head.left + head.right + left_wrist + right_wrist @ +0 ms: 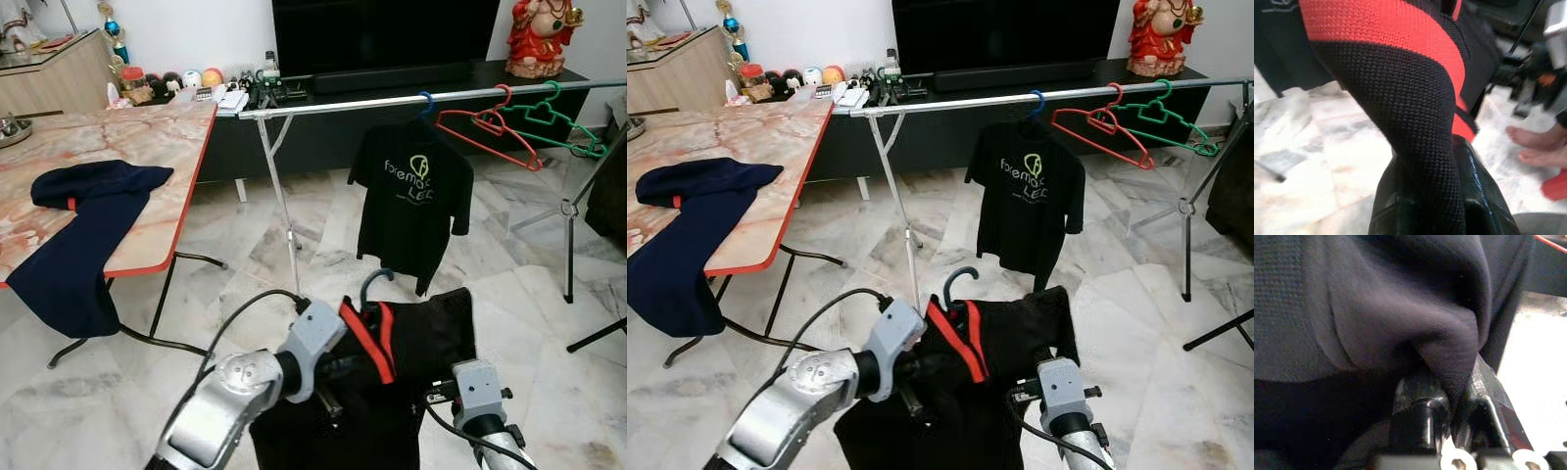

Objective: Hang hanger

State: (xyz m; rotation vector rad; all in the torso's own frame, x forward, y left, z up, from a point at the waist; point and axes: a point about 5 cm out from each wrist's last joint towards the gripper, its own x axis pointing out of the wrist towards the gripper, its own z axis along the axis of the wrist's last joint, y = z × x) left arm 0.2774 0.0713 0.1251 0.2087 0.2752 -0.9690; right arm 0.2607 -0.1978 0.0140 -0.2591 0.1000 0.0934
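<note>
A black shirt with red trim (pixel 426 338) sits on a dark hanger whose hook (pixel 375 280) sticks up in front of me, low and short of the rail. My left gripper (pixel 1432 196) is shut on the shirt's black-and-red collar fabric. My right gripper (pixel 1457 396) is shut on a fold of the same shirt's dark cloth. Beyond stands a silver clothes rail (pixel 343 106). It carries a black printed T-shirt (pixel 411 196) on a blue hanger, then an empty red hanger (pixel 490 132) and an empty green hanger (pixel 558 122).
A marble-topped table with a red edge (pixel 147 196) stands at the left, with a navy garment (pixel 83 225) draped over it. The rack's legs (pixel 568 215) spread over the tiled floor. A dark TV cabinet (pixel 323 137) lies behind. A person's bare feet (pixel 1537 147) stand nearby.
</note>
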